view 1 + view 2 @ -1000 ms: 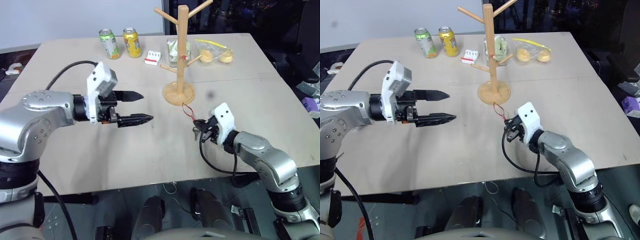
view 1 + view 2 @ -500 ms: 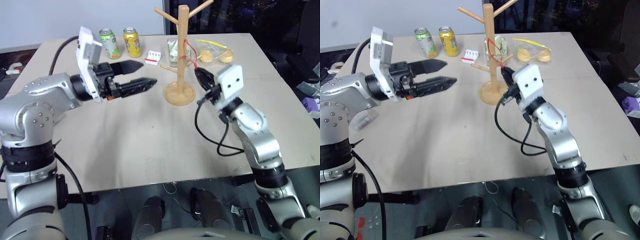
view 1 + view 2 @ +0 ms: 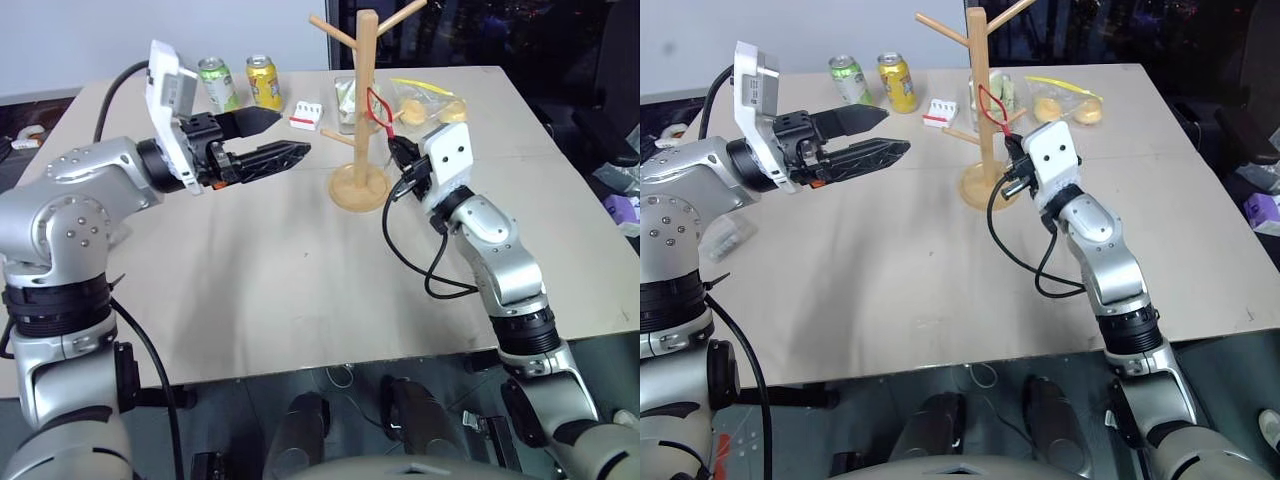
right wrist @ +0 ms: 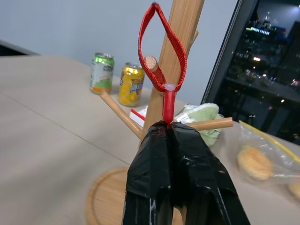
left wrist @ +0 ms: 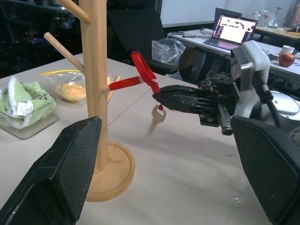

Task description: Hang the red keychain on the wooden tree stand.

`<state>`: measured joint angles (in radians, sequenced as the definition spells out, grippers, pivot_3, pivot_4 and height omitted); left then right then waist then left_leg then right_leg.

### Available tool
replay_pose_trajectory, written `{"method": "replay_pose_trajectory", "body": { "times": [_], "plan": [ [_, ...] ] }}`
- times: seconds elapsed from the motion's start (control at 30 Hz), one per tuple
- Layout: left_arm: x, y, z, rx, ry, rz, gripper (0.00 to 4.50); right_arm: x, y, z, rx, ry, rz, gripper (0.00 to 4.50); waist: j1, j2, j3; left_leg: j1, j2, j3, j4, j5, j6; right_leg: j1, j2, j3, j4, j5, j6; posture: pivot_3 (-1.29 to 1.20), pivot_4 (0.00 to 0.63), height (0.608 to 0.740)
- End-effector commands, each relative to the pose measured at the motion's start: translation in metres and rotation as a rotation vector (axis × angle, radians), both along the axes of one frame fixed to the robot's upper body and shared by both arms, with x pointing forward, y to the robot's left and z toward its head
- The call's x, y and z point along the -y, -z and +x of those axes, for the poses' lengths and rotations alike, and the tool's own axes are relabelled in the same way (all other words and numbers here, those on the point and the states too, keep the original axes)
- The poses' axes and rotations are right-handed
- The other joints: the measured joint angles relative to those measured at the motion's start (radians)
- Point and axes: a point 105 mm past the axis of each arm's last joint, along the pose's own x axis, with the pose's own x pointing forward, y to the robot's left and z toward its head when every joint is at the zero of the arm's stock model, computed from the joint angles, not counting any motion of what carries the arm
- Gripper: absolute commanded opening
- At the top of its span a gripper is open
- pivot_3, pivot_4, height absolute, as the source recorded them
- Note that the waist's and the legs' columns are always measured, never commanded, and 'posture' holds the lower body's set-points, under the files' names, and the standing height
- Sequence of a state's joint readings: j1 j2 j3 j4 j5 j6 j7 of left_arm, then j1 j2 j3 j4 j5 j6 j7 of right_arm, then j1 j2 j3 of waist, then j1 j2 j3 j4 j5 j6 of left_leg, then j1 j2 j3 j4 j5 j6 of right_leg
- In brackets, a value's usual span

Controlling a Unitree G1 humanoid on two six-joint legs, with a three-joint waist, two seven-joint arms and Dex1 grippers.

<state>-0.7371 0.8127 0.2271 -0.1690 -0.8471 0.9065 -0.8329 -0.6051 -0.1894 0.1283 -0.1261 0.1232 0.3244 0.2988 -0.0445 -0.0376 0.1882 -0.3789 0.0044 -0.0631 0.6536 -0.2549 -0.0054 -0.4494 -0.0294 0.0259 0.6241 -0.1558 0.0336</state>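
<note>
We hold our left claw (image 3: 268, 138) level with its fingers spread wide, while our right claw (image 5: 161, 97) is raised, its fingers pinched tight together.

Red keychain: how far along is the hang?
Done: the right gripper is shut on the red keychain and has it up at the wooden tree stand. In hand: the loop stands in line with a peg tip, key dangling below. Left: seat the loop, release. The left gripper hovers open.
</note>
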Motion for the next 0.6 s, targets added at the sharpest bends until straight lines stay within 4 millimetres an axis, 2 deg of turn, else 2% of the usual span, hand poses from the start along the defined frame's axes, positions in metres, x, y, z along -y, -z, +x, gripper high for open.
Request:
{"method": "replay_pose_trajectory", "body": {
  "times": [0.03,0.53,0.57,0.6],
  "plan": [
    [0.001,-0.012,-0.008,0.067,0.009,0.008,4.5,0.003,-0.015,-0.009,0.043,-0.003,0.023,0.03,0.001,0.0,0.0,0.0,0.0,0.0,0.0,0.0,0.0,0.0,0.0,0.0,0.0,0.0,0.0,0.0,0.15,0.74],
    [0.001,-0.012,-0.006,0.083,-0.002,0.025,4.5,-0.002,-0.004,0.002,-0.055,0.018,-0.024,0.03,0.0,0.0,0.0,0.0,0.0,0.0,0.0,0.0,0.0,0.0,0.0,0.0,0.0,0.0,0.0,0.0,0.15,0.74],
    [0.001,-0.012,-0.005,0.085,-0.008,0.029,4.5,-0.002,-0.004,0.002,-0.057,0.017,-0.023,0.61,0.0,0.0,0.0,0.0,0.0,0.0,0.0,0.0,0.0,0.0,0.0,0.0,0.0,0.0,0.0,0.0,0.15,0.74],
    [-0.001,-0.012,-0.004,0.086,-0.018,0.037,4.5,-0.001,-0.004,0.002,-0.059,0.013,-0.025,0.95,0.0,0.0,0.0,0.0,0.0,0.0,0.0,0.0,0.0,0.0,0.0,0.0,0.0,0.0,0.0,0.0,0.15,0.74]
  ]
}}
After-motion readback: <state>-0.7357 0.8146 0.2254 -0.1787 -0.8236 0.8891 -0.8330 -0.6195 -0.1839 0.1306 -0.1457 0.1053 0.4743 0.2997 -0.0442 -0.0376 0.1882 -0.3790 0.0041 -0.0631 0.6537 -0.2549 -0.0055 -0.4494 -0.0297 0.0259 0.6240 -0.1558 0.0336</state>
